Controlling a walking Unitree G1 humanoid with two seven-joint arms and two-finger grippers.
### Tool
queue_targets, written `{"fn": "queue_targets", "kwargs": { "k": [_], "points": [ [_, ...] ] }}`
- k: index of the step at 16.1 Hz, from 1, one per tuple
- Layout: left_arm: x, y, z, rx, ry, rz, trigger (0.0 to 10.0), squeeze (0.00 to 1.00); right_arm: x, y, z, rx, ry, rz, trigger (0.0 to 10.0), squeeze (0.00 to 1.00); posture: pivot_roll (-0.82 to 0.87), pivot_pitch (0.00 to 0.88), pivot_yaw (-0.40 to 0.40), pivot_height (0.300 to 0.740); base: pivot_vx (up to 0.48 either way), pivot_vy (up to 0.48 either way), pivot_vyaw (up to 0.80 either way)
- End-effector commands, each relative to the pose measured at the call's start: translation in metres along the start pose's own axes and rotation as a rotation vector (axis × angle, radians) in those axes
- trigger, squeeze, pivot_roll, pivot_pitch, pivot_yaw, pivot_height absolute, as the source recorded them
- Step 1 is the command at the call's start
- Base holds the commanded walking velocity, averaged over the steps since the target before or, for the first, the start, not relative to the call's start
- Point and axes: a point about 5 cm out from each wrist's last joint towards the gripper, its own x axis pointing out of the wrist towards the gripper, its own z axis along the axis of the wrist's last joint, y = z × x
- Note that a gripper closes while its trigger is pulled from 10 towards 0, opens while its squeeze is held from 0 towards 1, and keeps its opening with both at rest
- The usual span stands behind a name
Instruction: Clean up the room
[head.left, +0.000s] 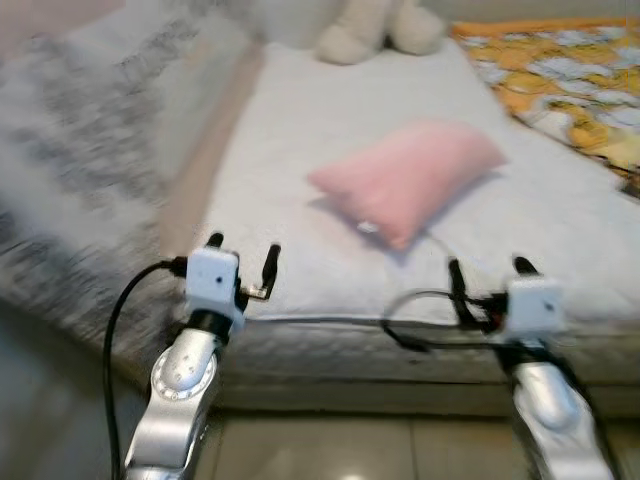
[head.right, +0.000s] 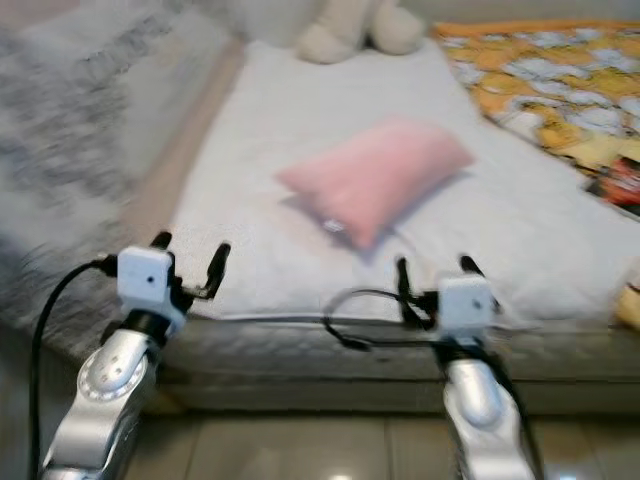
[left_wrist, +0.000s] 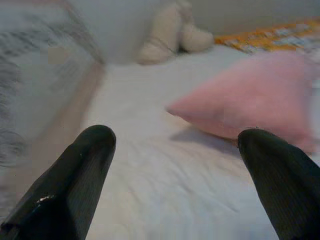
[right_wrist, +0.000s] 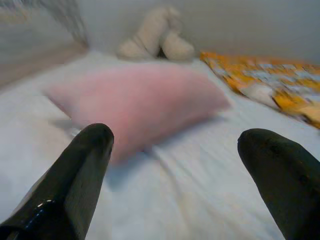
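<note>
While both arms hover at the bed's (head.left: 300, 300) near edge, the left tool (head.left: 243, 256) and right tool (head.left: 487, 270) stand spread, holding nothing. The pink pillow (head.left: 410, 178) lies mid-mattress between them; I'd close in from its 2 ends together.

A pink pillow (head.right: 375, 180) lies on the white bed (head.right: 260, 130). A cream plush toy (head.right: 345, 30) sits beyond it, an orange patterned blanket (head.right: 540, 85) to the right. The left hand (head.right: 190, 258) and right hand (head.right: 435, 272), fingers parted, hover at the near bed edge.
</note>
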Motion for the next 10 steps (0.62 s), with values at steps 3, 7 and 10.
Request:
{"fn": "queue_targets", "kwargs": {
  "k": [3, 7, 10],
  "points": [
    [0.010, -0.005, 0.009, -0.006, -0.018, -0.010, 10.0, 0.00, 0.010, 0.002, 0.009, 0.019, -0.039, -0.003, 10.0, 0.00, -0.12, 0.000, 0.113, 0.740, 0.390, -0.276, 0.00],
    [0.016, -0.005, 0.013, -0.079, -0.001, 0.037, 10.0, 0.00, 0.015, 0.014, 0.009, 0.078, -0.003, -0.017, 10.0, 0.00, -0.11, 0.000, 0.120, 0.740, 0.388, -0.278, 0.00],
    [0.018, 0.007, 0.012, -0.112, -0.011, 0.121, 10.0, 0.00, 0.019, 0.013, 0.010, 0.112, -0.021, 0.001, 10.0, 0.00, -0.12, 0.000, 0.121, 0.740, 0.426, -0.082, 0.00]
  ]
}}
